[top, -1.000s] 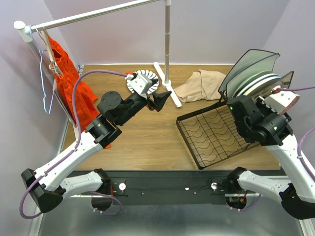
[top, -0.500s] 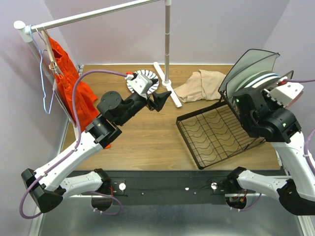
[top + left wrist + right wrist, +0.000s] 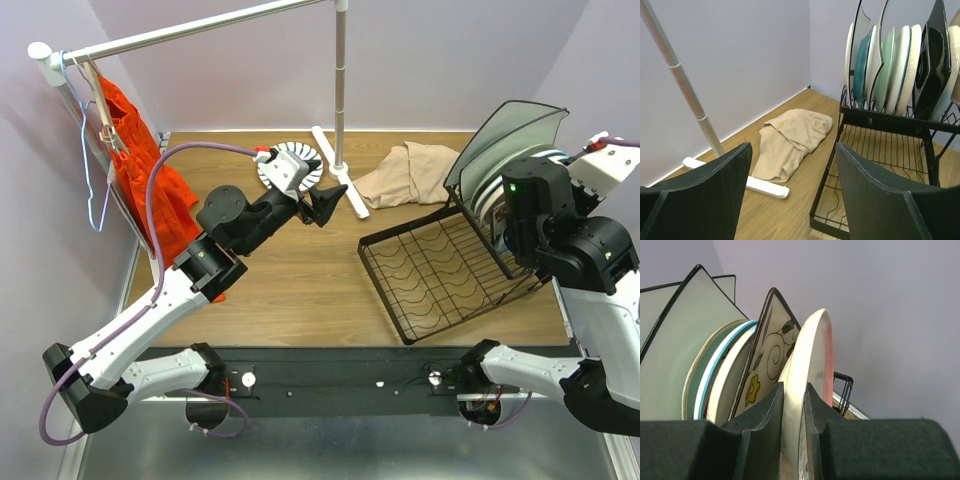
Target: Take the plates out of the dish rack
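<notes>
Right tool: narrowed to the thickness of a rim, with a finger pressed on each face of the cream round plate with a pink rim.
Left tool: spread wide and holding nothing, it hangs above the wooden counter, facing the rack.
Plate's place: it stands on edge in the upright slotted end of the black wire dish rack, just beside the square floral plate with a dark border.
Plate's look: glossy glaze, thick rounded lip, a soft pink band along the edge.
Other plates: white, pale green and teal, packed upright in one row.
Risk, slipping: the hold is on a slim, slick edge, so a tilted lift could let the plate swing or slide out.
Risk, knocking: the neighbour stands very close, so a sideways pull could scrape or tip it.
Risk, snagging: if the lower edge catches in its slot, the rack itself may lift.
</notes>
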`<state>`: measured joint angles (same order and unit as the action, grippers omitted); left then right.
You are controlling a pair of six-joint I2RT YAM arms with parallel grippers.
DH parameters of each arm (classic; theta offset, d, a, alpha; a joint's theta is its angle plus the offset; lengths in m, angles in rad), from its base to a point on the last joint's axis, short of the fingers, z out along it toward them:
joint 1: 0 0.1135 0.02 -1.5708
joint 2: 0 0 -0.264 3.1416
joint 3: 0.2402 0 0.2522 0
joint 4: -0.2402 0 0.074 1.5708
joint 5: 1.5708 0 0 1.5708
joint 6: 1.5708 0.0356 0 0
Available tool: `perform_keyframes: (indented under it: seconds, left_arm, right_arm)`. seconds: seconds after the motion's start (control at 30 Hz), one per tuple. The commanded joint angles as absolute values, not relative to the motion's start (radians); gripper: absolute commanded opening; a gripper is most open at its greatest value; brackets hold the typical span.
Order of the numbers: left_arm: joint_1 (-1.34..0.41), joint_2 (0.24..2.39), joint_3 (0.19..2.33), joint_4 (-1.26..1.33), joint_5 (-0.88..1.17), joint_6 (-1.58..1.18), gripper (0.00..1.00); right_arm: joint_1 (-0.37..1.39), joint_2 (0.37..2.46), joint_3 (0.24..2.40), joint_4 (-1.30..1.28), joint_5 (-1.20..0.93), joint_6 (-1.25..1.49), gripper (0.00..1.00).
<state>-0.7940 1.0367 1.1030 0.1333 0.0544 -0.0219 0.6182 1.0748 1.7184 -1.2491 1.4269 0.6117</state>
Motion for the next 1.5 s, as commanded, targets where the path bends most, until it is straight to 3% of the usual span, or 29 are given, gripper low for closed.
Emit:
perform_keyframes:
  seconds: [0.0,1.47]
  left_arm:
    - [-0.799,1.012,1.091,0.16,0.029,-0.005,0.77]
    - [-0.799,1.012,1.092,0.161,0.037,-0.008,0.77]
  right_arm:
    - [0.626,1.083,1.775,-1.189,1.454,0.522,0.01]
    - [0.626,1.141,2.042,-1.166,1.355,0.361,0.01]
